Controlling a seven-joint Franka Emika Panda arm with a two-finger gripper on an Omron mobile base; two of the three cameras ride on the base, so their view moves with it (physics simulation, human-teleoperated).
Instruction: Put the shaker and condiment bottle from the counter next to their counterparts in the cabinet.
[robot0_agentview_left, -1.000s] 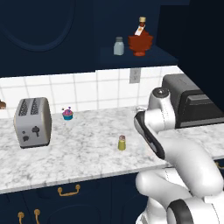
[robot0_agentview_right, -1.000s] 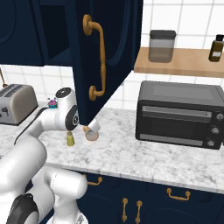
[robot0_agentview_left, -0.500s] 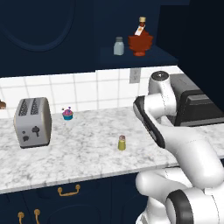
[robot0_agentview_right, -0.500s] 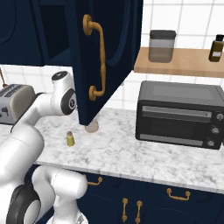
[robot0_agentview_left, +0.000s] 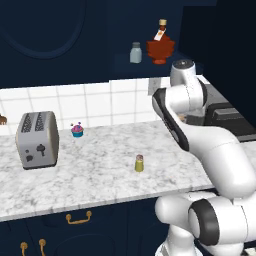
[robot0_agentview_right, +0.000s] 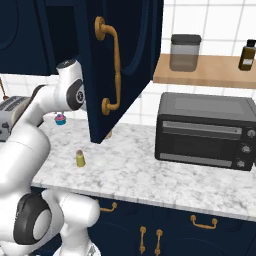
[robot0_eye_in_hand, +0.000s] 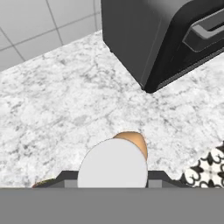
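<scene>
The peach-orange condiment bottle with its pale cap sits between my gripper fingers, held well above the marble counter. In the left base view my arm is raised near the toaster oven and covers the hand. The yellow-green shaker stands alone on the counter, also seen as the shaker from the right. On the cabinet shelf above stand the grey-blue shaker and the dark red leaf-shaped bottle.
The open navy cabinet door hangs in front of my arm. A black toaster oven stands to the right, a toaster and a small cupcake to the left. A wooden shelf carries a jar and a dark bottle.
My arm has risen from counter level, carrying the condiment bottle up off the marble. The yellow-green shaker has stayed in place.
</scene>
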